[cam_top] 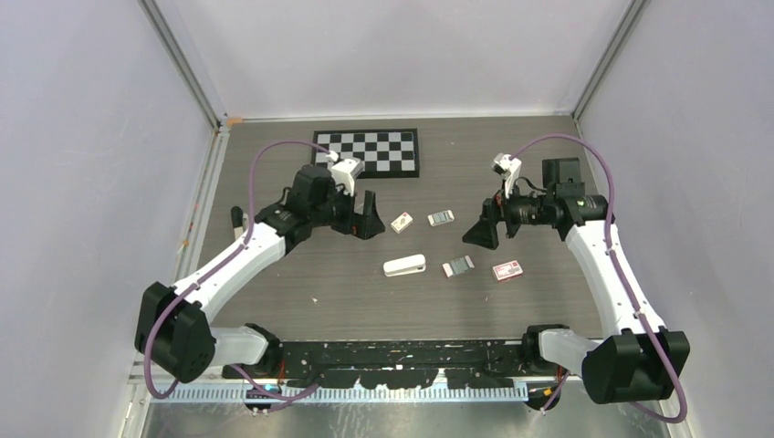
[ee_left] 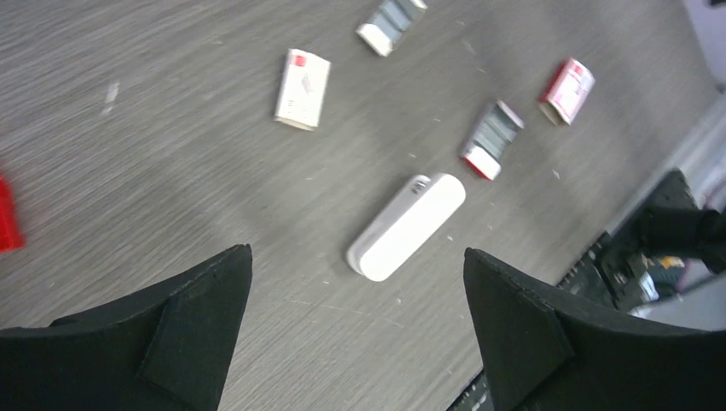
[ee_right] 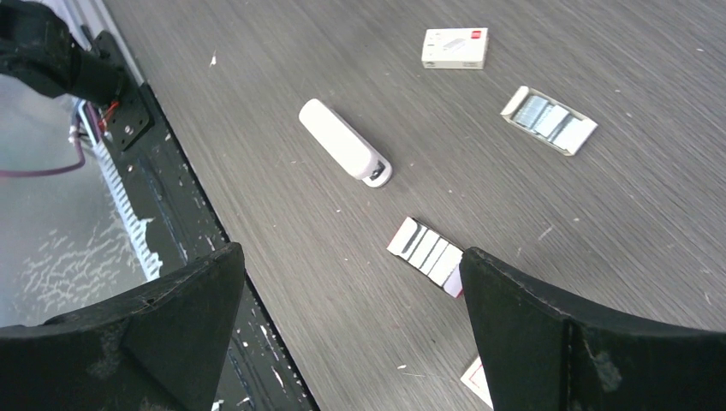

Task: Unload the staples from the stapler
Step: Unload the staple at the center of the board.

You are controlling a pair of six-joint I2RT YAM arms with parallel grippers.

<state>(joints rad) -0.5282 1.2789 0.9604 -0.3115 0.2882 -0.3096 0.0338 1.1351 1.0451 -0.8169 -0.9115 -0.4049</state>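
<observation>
The stapler is in view in all three views. This white oblong plastic tool (cam_top: pixel 404 265) lies flat at mid-table; it also shows in the left wrist view (ee_left: pixel 407 226) and the right wrist view (ee_right: pixel 344 152). My left gripper (cam_top: pixel 362 219) hovers up and to the left of it, open and empty (ee_left: pixel 356 250). On the other side, the right gripper (cam_top: pixel 481 233) hangs above the table, open with nothing between its fingers (ee_right: pixel 351 250). Two open boxes of grey staples (cam_top: pixel 441 218) (cam_top: pixel 458 266) lie between the grippers.
A closed white-and-red box (cam_top: pixel 402 222) and a red box (cam_top: pixel 507 271) lie near the open ones. A checkerboard (cam_top: pixel 372 152) sits at the back. A red object (ee_left: pixel 4 214) shows at the left wrist view's edge. Black base rail (cam_top: pixel 402 351) runs along the near edge.
</observation>
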